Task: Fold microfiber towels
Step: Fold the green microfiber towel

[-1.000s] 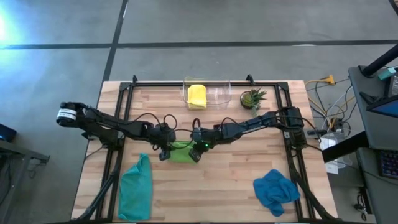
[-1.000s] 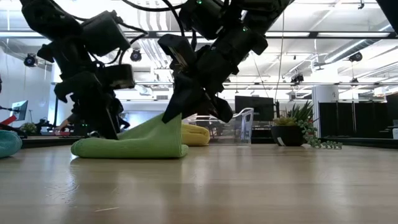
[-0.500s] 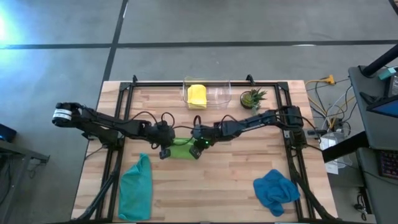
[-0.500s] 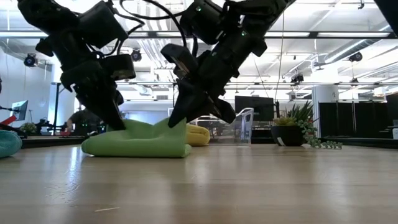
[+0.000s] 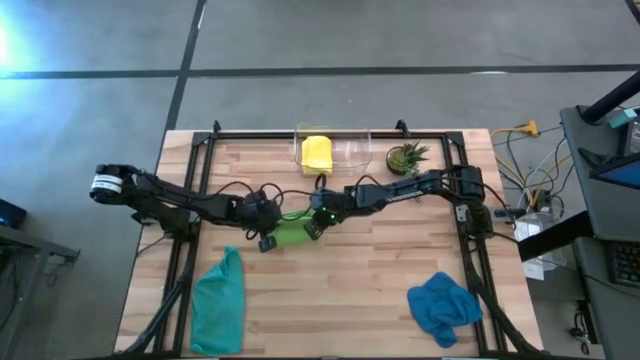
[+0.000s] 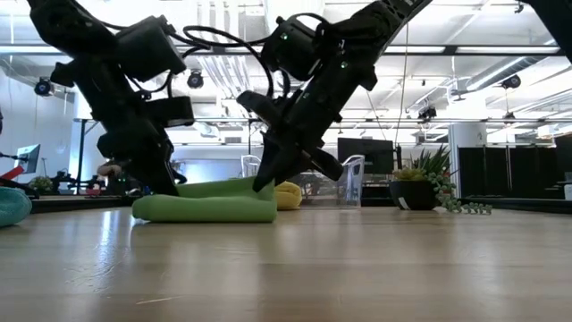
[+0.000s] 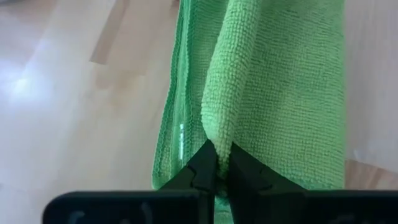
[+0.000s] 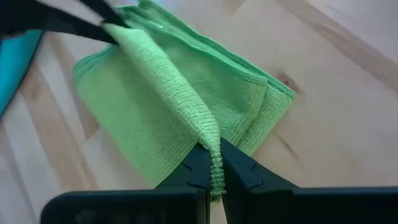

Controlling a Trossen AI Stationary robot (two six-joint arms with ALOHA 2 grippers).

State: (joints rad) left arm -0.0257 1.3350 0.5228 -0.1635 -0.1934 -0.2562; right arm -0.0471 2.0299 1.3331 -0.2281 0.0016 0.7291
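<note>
Change: green towel [image 5: 289, 230] now lies flatter on the worktop [image 5: 380, 270]; raised edge lowered.
Left end effector [image 7: 217, 163]: pinching towel's edge.
Right end effector [image 8: 211, 163]: pinching the same fold, opposite end.
Towel: between both.

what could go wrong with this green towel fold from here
Both end effectors, left and right, pinch only a thin ridge of the green towel. It could slip from one, and the fold would probably land crooked.

The layers underneath already look uneven at the edges in the right wrist view, so letting go now may leave a sloppy stack.

The two arms meet closely over the towel on the table. A further inward move might make them bump.
</note>
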